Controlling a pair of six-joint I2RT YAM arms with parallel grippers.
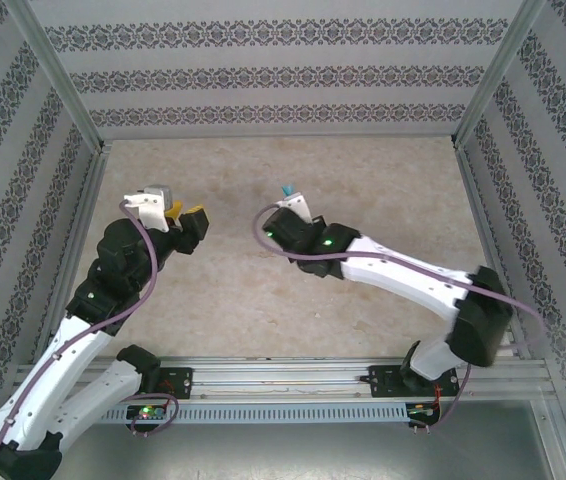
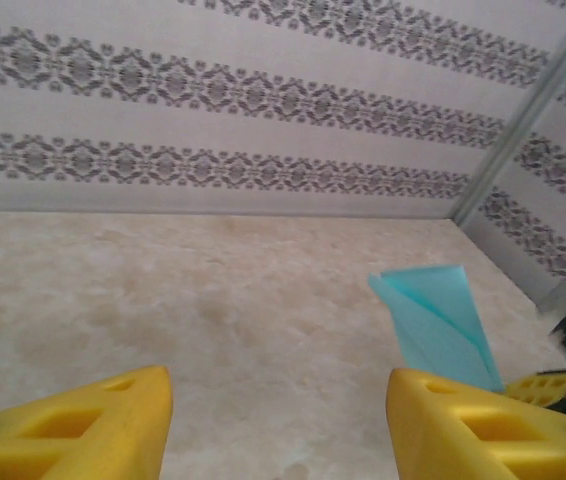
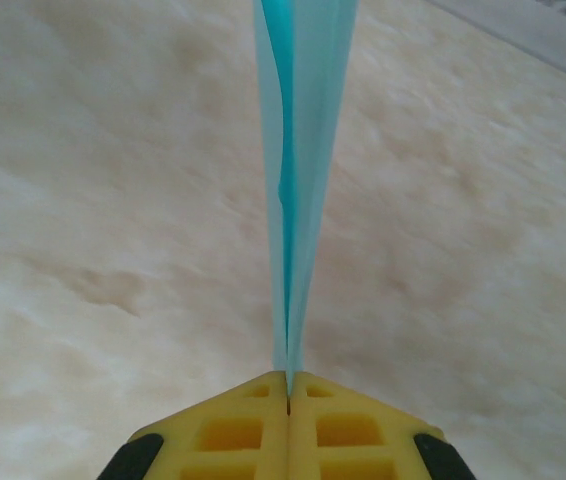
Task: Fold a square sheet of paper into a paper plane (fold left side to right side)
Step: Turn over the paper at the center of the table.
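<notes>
Above the marbled table (image 1: 263,290), the left gripper (image 2: 278,400) hangs with its yellow fingers (image 2: 83,425) well apart, holding nothing. The right gripper (image 3: 288,385) is pinched tight on the paper plane (image 3: 298,150), clear above the table. The left wrist view shows the plane's broad folded side, the right wrist view its thin edge.

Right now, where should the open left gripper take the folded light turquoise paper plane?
Probably the paper plane by its free end, beyond the right gripper pinching it. The left gripper should come edge-on, closing on the flat faces: it is thin, folded flat.
</notes>
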